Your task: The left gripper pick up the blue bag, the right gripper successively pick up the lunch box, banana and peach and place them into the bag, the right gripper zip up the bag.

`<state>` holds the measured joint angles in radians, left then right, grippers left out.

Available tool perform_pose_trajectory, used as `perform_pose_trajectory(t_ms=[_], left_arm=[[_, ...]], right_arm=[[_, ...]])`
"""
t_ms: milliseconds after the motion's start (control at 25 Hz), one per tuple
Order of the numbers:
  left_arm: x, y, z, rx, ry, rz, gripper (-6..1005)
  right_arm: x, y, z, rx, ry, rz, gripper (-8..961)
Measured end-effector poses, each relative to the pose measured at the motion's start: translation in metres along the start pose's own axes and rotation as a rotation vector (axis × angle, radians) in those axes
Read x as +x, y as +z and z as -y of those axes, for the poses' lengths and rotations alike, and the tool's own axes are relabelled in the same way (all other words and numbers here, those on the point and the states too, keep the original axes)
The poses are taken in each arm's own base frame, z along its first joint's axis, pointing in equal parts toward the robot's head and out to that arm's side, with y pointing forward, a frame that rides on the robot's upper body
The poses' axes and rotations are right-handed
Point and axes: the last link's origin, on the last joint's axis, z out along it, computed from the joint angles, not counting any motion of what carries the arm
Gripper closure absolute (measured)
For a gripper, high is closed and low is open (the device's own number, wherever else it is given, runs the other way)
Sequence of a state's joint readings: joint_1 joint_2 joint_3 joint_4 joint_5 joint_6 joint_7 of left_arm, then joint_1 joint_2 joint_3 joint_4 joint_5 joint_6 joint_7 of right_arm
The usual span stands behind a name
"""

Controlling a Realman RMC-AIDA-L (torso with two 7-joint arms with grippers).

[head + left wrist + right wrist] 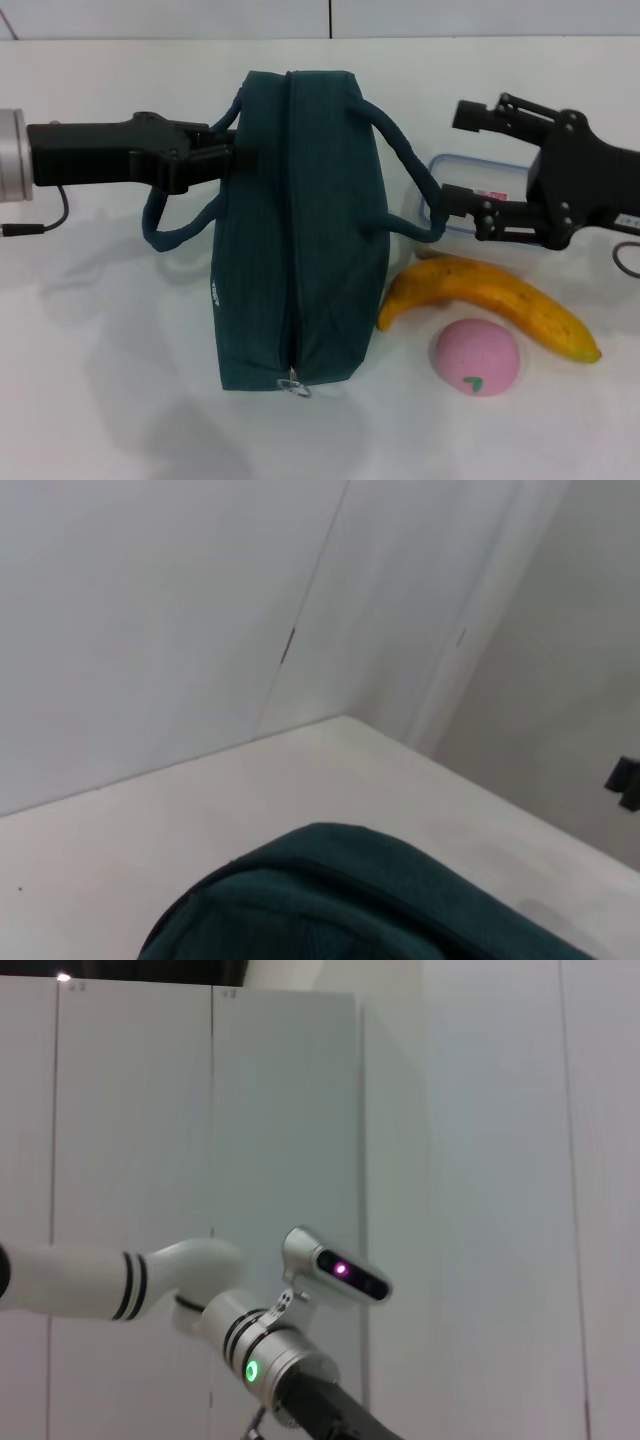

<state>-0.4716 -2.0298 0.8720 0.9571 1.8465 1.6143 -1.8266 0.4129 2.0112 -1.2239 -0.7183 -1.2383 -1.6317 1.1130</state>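
The blue bag (300,230) stands in the middle of the white table, its central zipper closed and the ring pull (295,385) at the near end. Its top also shows in the left wrist view (380,900). My left gripper (222,150) reaches in from the left and is closing on the bag at its left handle. My right gripper (462,160) is open on the right, level with the bag's right handle (410,170) and over the lunch box (480,180), which it partly hides. The banana (490,295) and the peach (475,357) lie to the right of the bag.
The white table (100,380) has free room at the front left. A wall of white panels stands behind it (150,630). The right wrist view shows only my left arm's silver wrist with its green light (252,1370) and the wall.
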Motion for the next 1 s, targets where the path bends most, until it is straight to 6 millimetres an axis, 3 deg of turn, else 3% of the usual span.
perform_pose_trajectory(t_ms=[120, 280, 360, 560, 1000], left_arm=[[0.000, 0.000, 0.000, 0.003, 0.018, 0.020, 788], [-0.001, -0.004, -0.001, 0.016, 0.046, 0.030, 809], [-0.003, -0.006, -0.001, 0.020, 0.065, 0.033, 819], [-0.008, -0.006, -0.001, 0.018, 0.079, 0.045, 952], [-0.013, -0.002, -0.004, 0.008, 0.130, 0.050, 950]], right_arm=[[0.006, -0.006, -0.008, 0.013, 0.041, 0.032, 136], [0.017, -0.020, -0.025, 0.018, 0.107, 0.063, 137], [0.030, -0.029, -0.030, 0.055, 0.155, 0.049, 138], [0.066, -0.046, -0.045, 0.168, 0.259, 0.000, 139], [0.099, -0.065, -0.061, 0.306, 0.368, -0.065, 143]])
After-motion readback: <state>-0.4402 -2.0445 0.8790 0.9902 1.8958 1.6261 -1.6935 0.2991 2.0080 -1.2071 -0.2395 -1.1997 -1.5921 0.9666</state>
